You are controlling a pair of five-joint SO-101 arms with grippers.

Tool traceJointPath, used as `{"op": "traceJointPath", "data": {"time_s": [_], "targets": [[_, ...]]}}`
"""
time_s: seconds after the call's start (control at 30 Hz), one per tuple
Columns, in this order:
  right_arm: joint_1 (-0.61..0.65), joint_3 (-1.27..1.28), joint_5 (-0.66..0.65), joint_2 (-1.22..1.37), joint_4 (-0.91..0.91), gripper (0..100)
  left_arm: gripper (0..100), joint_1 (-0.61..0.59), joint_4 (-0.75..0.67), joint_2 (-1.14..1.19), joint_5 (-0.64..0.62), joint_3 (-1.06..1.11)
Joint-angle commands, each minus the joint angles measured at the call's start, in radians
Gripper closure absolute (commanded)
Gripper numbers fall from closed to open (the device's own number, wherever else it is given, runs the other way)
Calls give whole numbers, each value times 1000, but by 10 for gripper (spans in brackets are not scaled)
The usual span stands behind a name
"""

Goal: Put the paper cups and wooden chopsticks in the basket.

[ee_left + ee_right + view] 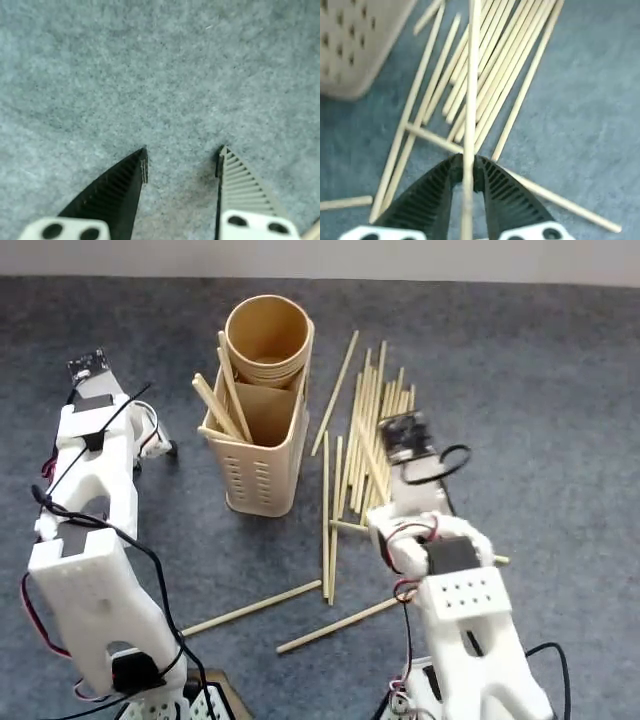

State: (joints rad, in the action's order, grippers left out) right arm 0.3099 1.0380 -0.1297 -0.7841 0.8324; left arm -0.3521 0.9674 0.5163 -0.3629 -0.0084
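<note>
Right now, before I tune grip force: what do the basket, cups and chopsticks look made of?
Basket: looks like moulded plastic, cream and matt, with regular rows of small holes in its wall.
Cups: probably paper, tan and matt, with thin rims nested one inside another.
Chopsticks: likely bare wood or bamboo. They are pale, dull and straight.

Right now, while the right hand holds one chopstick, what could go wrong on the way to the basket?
1. The right hand pinches the chopstick with its very tips, so the long stick may swing or slip out.
2. The stick sits right over the loose pile; lifting could drag neighbours along.
3. The basket is tall and narrow, and paper cups fill one compartment; a bump at the rim might tip it.
</note>
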Motion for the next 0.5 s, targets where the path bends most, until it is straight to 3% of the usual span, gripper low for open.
{"op": "traceJointPath", "data": {"time_s": [0.0,0.13,0.3,0.47], "targets": [[4,-4,-25,176,-47,993,755,-1,-5,2,9,-33],[5,-140,-38,449,-68,993,755,-1,-5,2,9,-33],[25,-441,-78,762,99,987,755,-1,-5,2,9,-33],[33,-644,-87,854,232,894,755,-1,-5,2,35,-38]]}}
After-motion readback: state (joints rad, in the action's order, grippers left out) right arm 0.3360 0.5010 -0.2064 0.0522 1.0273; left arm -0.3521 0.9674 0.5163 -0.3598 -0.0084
